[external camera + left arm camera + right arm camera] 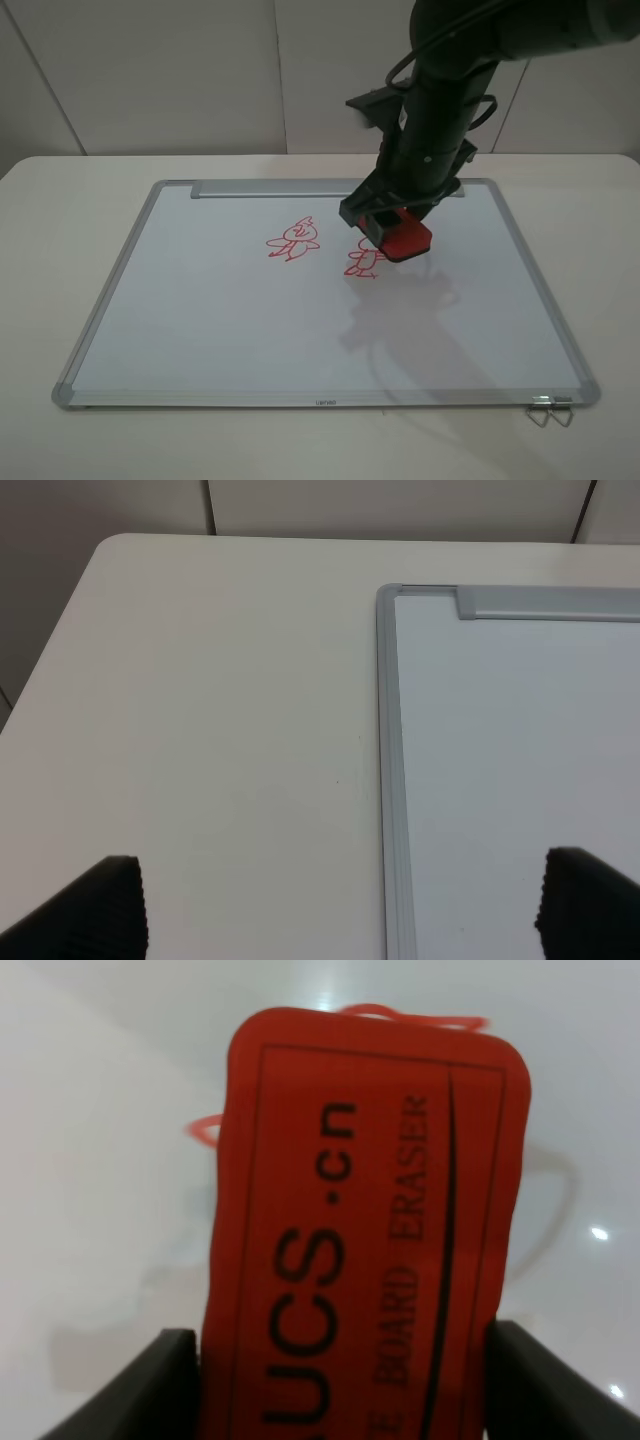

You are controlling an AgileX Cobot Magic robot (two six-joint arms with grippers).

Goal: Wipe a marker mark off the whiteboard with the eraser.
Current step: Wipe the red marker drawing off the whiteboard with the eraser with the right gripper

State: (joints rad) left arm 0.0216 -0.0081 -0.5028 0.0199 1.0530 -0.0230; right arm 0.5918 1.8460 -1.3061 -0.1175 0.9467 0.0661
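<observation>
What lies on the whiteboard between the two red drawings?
Nothing. The exterior high view shows only bare whiteboard between the left drawing and the right drawing, which is beside the eraser.

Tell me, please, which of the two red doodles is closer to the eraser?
The upright doodle, the right-hand one, lies just beside the eraser. The wider doodle with spread wings sits farther left on the board.

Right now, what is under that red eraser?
The whiteboard. Red marker lines peek out past the eraser; whatever lies directly beneath is hidden. Whether it touches the board is unclear.
</observation>
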